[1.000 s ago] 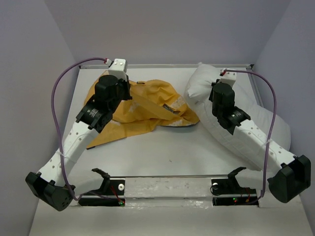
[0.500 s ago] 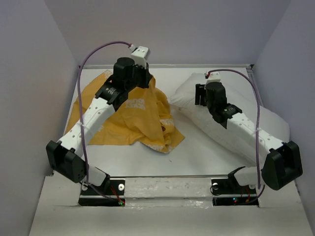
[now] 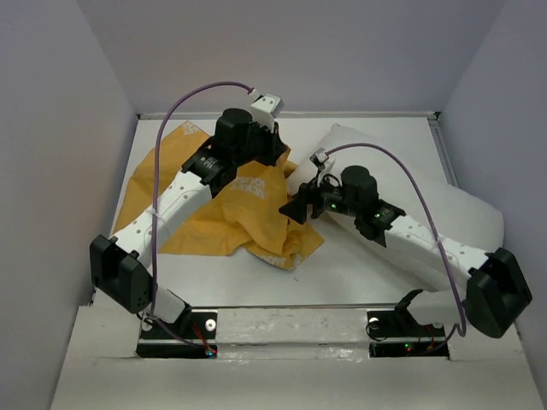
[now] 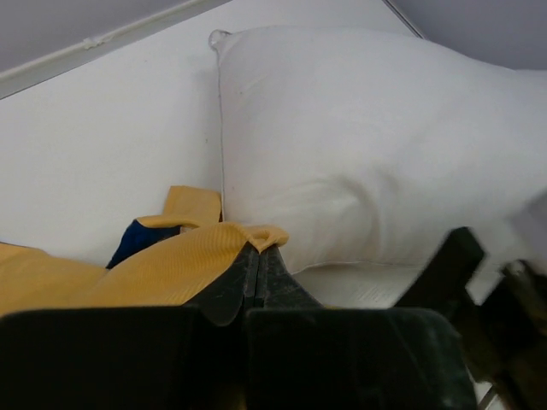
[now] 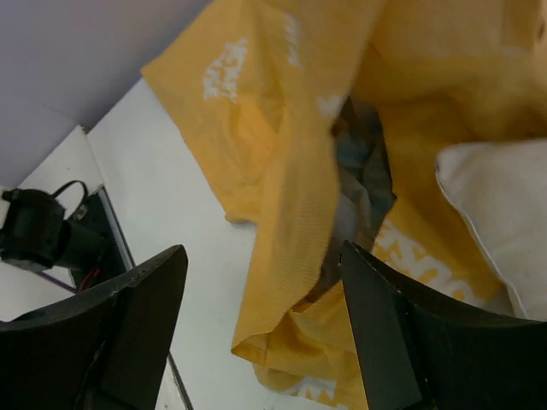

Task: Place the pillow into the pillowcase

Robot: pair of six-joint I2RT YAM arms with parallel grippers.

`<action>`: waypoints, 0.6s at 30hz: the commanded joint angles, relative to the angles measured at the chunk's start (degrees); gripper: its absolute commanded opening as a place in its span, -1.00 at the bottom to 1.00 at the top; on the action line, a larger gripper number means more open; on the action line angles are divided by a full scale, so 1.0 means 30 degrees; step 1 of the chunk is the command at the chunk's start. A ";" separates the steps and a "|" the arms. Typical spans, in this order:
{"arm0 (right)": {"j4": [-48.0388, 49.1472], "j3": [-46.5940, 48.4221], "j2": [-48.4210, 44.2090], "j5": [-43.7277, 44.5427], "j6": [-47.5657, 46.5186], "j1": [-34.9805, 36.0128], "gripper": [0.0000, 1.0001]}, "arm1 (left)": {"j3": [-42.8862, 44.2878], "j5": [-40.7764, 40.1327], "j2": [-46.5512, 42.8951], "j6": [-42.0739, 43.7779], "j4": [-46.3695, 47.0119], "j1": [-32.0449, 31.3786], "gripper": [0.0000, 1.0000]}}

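The mustard-yellow pillowcase [image 3: 224,213] lies crumpled at the left of the table. My left gripper [image 3: 275,161] is shut on a fold of its rim [image 4: 256,237] and holds it up beside the pillow; a bit of blue lining [image 4: 137,242] shows below. The plump white pillow [image 3: 444,205] lies at the right, partly under the right arm, and fills the upper right of the left wrist view [image 4: 367,145]. My right gripper [image 3: 297,198] stands open just left of the pillow's end. In the right wrist view its gripper [image 5: 263,252] straddles hanging yellow fabric [image 5: 286,213] without touching it, and a pillow corner [image 5: 504,222] shows at the right.
A rail with two black mounts [image 3: 291,323] runs along the near edge of the table. Purple cables [image 3: 197,94] arch over both arms. Grey walls close in the left, back and right sides. The white table [image 3: 342,273] shows bare between pillowcase and rail.
The left arm has carried the pinched pillowcase rim right toward the pillow. The right gripper has opened, left the pillow's far end and swung left to the pillowcase.
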 commanded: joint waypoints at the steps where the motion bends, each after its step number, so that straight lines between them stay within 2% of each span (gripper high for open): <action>1: 0.5462 -0.1409 0.1958 0.0287 0.3267 0.0274 0.57 | -0.0887 0.1532 -0.2164 -0.0379 0.1217 -0.0225 -1.00; 5: 0.5437 -0.1116 0.3192 0.2514 0.3064 0.0949 0.53 | -0.1153 0.1768 -0.2665 -0.0351 0.0896 -0.0225 -1.00; 7: 0.6457 -0.1612 0.3574 0.3071 0.3677 0.1124 0.45 | -0.1415 0.1681 -0.2899 -0.0351 0.0778 -0.0225 -1.00; 10: 0.7457 -0.1703 0.4190 0.2317 0.4437 0.1125 0.33 | -0.1738 0.1855 -0.2959 -0.0497 0.0953 -0.0225 -1.00; 12: 0.9269 -0.1731 0.4689 0.1028 0.5725 0.1125 0.02 | -0.1944 0.1653 -0.2697 -0.0672 0.1100 -0.0225 -1.00; 13: 1.0640 -0.1818 0.4690 0.0734 0.6194 0.1125 -0.47 | -0.1916 0.1593 -0.2550 -0.0702 0.1071 -0.0225 -1.00; 15: 1.1558 -0.1848 0.4574 0.0497 0.7074 0.1328 -0.94 | -0.1857 0.1302 -0.2286 -0.0732 0.1013 -0.0225 -1.00; 17: 1.1854 -0.1674 0.4106 0.0904 0.8159 0.1562 -1.00 | -0.1624 0.0631 -0.1964 -0.0907 0.1012 -0.0225 -1.00; 18: 1.1797 -0.1586 0.3901 0.1458 0.8713 0.1797 -1.00 | -0.1477 0.0394 -0.1846 -0.0965 0.0925 -0.0254 -0.66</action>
